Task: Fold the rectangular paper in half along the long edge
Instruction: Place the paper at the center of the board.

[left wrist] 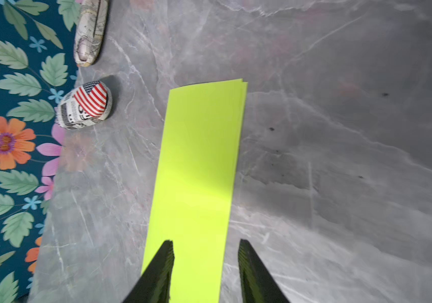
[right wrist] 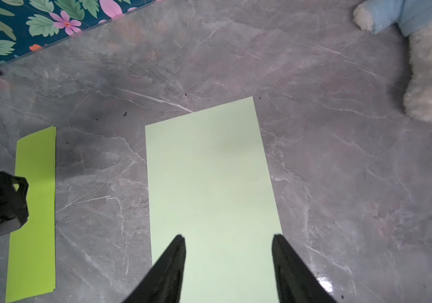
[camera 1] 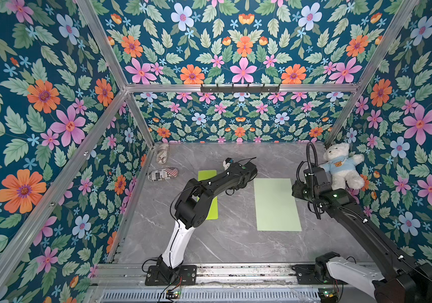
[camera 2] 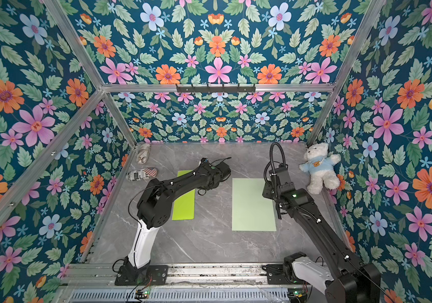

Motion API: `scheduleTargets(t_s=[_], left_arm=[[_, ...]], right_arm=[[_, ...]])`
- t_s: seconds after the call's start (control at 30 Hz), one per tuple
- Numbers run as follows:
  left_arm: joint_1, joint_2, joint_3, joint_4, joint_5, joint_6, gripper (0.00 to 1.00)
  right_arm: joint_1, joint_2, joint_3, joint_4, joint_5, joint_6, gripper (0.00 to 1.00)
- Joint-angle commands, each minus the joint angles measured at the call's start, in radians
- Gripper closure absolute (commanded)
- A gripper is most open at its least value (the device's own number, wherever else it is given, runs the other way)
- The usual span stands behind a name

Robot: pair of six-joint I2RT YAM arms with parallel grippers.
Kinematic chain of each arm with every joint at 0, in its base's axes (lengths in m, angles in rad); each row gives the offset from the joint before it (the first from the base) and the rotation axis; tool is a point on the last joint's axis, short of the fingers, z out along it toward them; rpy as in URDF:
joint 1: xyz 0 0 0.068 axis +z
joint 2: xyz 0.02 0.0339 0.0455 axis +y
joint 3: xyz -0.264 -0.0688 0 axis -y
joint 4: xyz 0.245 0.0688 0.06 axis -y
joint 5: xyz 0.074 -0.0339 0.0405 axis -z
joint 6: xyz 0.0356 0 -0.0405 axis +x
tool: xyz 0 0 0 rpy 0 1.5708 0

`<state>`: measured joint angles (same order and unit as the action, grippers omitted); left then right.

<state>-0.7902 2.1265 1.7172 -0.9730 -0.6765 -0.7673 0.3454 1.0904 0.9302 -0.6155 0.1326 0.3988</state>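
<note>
A pale green rectangular paper point(camera 1: 276, 204) point(camera 2: 251, 204) lies flat and unfolded on the marble table. In the right wrist view my right gripper point(right wrist: 228, 236) hangs open over this paper's point(right wrist: 209, 170) near part, with nothing between its fingers. To the left lies a bright yellow-green paper point(camera 1: 208, 175) point(camera 2: 184, 199), a narrow strip folded lengthwise with two layers showing at its far end. The left arm partly covers it in both top views. My left gripper point(left wrist: 205, 242) is open above this strip point(left wrist: 199, 157), one finger over it and the other over the table, holding nothing.
A white teddy bear point(camera 1: 341, 168) in a blue shirt sits at the back right corner, close to the right arm. Two printed pouches point(camera 1: 162, 174) point(camera 1: 162, 153) lie by the left wall. Floral walls enclose the table on three sides.
</note>
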Motion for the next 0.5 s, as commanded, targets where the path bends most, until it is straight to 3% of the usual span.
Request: scheduleTargets(t_s=[0.0, 0.03, 0.17, 0.3, 0.47], left_arm=[[0.0, -0.105, -0.132, 0.313, 0.231, 0.123, 0.57], [0.001, -0.137, -0.182, 0.386, 0.298, 0.138, 0.59], [0.002, -0.218, -0.36, 0.64, 0.585, 0.166, 0.83], [0.0, -0.213, -0.471, 0.79, 0.766, 0.168, 0.98], [0.002, -0.182, -0.539, 0.886, 0.834, 0.163, 1.0]], right_arm=[[-0.045, 0.024, -0.028, 0.045, -0.104, 0.017, 0.3], [-0.06, 0.033, -0.043, 0.058, -0.117, 0.02, 0.29], [-0.109, 0.068, -0.11, 0.129, -0.153, 0.035, 0.28], [-0.171, 0.103, -0.168, 0.206, -0.209, 0.048, 0.3], [-0.187, 0.151, -0.212, 0.273, -0.283, 0.058, 0.46]])
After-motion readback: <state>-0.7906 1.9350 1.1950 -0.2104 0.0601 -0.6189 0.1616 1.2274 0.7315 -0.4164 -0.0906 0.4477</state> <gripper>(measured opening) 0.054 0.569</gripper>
